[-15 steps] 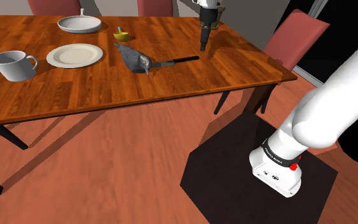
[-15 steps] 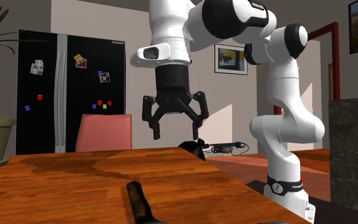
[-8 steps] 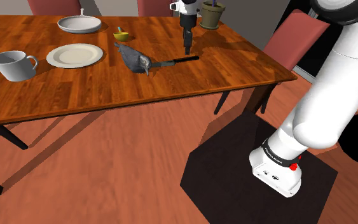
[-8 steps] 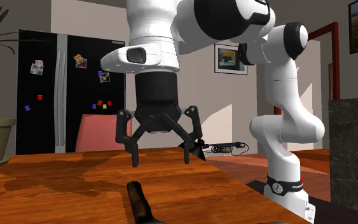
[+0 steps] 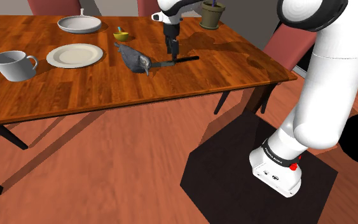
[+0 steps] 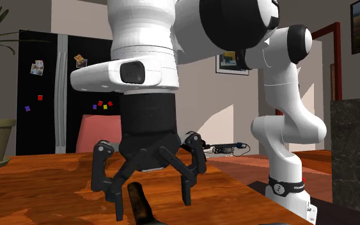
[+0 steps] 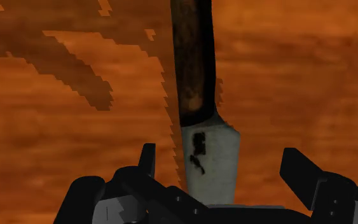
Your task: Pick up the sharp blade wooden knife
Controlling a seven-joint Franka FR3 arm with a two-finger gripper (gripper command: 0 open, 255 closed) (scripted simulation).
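Note:
The knife lies flat on the wooden table (image 5: 234, 63), with a broad grey blade (image 5: 135, 58) and a dark brown handle (image 5: 182, 60). My gripper (image 5: 171, 48) hangs open just above it, fingers pointing down, over the part where the handle meets the blade. In the wrist view the grey blade (image 7: 209, 162) and handle (image 7: 193, 57) run between the spread fingers, and the gripper (image 7: 220, 158) touches neither. In the second exterior view the gripper (image 6: 151, 198) straddles the handle's end (image 6: 140, 203), with one fingertip (image 6: 187, 195) close to the tabletop.
On the table stand a white cup (image 5: 15, 64), a white plate (image 5: 74, 55), a shallow white pan (image 5: 79, 24), a small yellow-green bowl (image 5: 121, 34) and a plant pot (image 5: 211, 14). Red chairs (image 5: 295, 38) ring the table. A black fridge (image 6: 70, 96) stands behind.
The open gripper has travelled towards the shoulder view's left and come down, from beside the plant pot to just over the knife. The knife has not moved.

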